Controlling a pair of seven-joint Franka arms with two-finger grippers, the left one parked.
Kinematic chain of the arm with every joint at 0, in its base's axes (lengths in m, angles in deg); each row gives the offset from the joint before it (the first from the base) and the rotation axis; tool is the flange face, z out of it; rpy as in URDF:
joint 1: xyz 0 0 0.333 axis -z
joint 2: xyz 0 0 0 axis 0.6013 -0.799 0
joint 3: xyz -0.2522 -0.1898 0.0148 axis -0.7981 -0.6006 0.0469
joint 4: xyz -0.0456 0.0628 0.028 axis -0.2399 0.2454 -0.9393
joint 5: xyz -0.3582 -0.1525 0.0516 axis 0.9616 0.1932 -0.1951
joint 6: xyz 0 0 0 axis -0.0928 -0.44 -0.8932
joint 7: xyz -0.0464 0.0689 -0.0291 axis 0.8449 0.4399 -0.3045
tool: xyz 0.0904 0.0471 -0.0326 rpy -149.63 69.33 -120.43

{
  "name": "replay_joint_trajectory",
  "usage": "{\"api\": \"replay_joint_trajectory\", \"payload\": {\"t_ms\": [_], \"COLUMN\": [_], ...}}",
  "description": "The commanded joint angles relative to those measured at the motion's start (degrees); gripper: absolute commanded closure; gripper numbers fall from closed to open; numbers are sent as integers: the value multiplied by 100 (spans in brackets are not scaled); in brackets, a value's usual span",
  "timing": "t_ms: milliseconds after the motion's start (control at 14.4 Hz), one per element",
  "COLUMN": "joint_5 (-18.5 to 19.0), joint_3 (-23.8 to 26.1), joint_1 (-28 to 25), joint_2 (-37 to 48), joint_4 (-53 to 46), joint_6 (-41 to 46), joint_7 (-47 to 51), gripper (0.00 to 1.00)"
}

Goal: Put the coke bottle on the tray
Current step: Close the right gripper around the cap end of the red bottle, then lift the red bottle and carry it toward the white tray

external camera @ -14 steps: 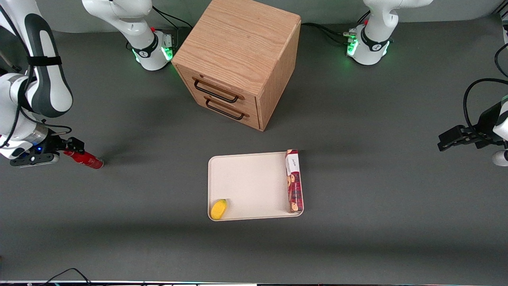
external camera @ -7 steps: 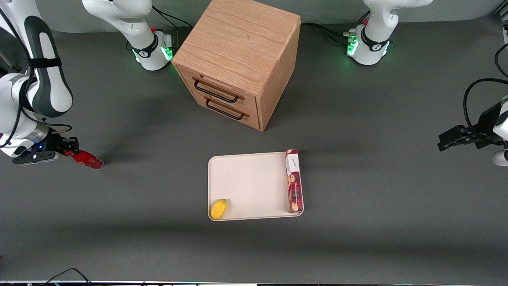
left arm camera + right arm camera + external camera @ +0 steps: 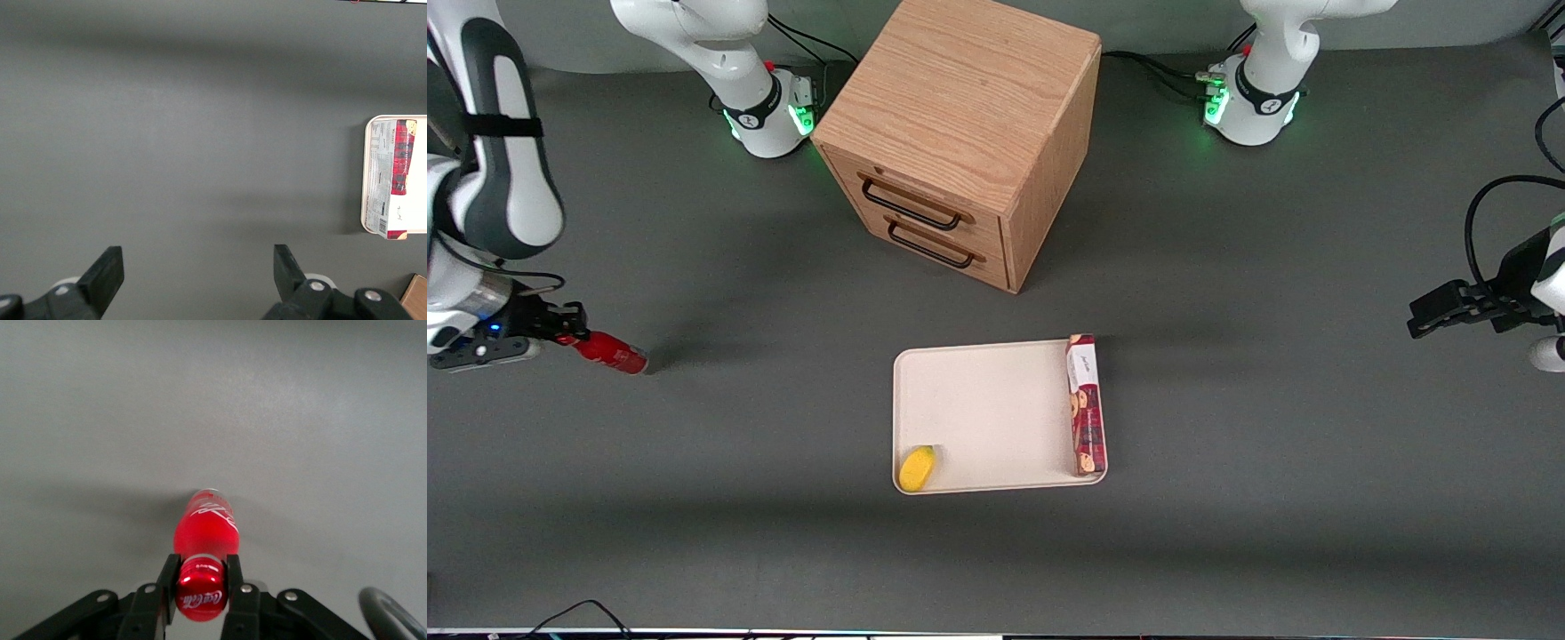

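Note:
The coke bottle [image 3: 607, 353] is small, slim and glossy red, at the working arm's end of the table. My right gripper [image 3: 567, 334] is shut on its neck just under the red cap [image 3: 200, 595], a finger [image 3: 166, 583] on each side. The bottle [image 3: 205, 525] hangs tilted from the gripper [image 3: 200, 585], its base down by the grey table. The cream-white tray [image 3: 987, 413] lies flat in front of the drawer cabinet, well apart from the bottle toward the middle of the table. It also shows in the left wrist view [image 3: 369, 175].
A wooden drawer cabinet [image 3: 959, 133] stands farther from the camera than the tray. On the tray, a red-patterned cookie box [image 3: 1087, 404] lies along one short side and a yellow lemon [image 3: 917, 468] sits in a near corner. Arm bases [image 3: 769, 111] flank the cabinet.
My right gripper has moved with the bottle a little upward. The tray's contents have not moved.

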Motion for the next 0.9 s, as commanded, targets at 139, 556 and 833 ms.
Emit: {"api": "replay_joint_trajectory", "payload": {"t_ms": [139, 556, 833], "joint_5": [-247, -318, -221], "joint_3": [297, 1780, 3361], "joint_1": [-88, -149, -158], "joint_2": [86, -1, -457], "joint_4": [-2265, -3990, -4044], "joint_6": [2377, 3909, 3937], "joint_7": [-109, 1739, 4909], "gripper": [97, 100, 100]}}
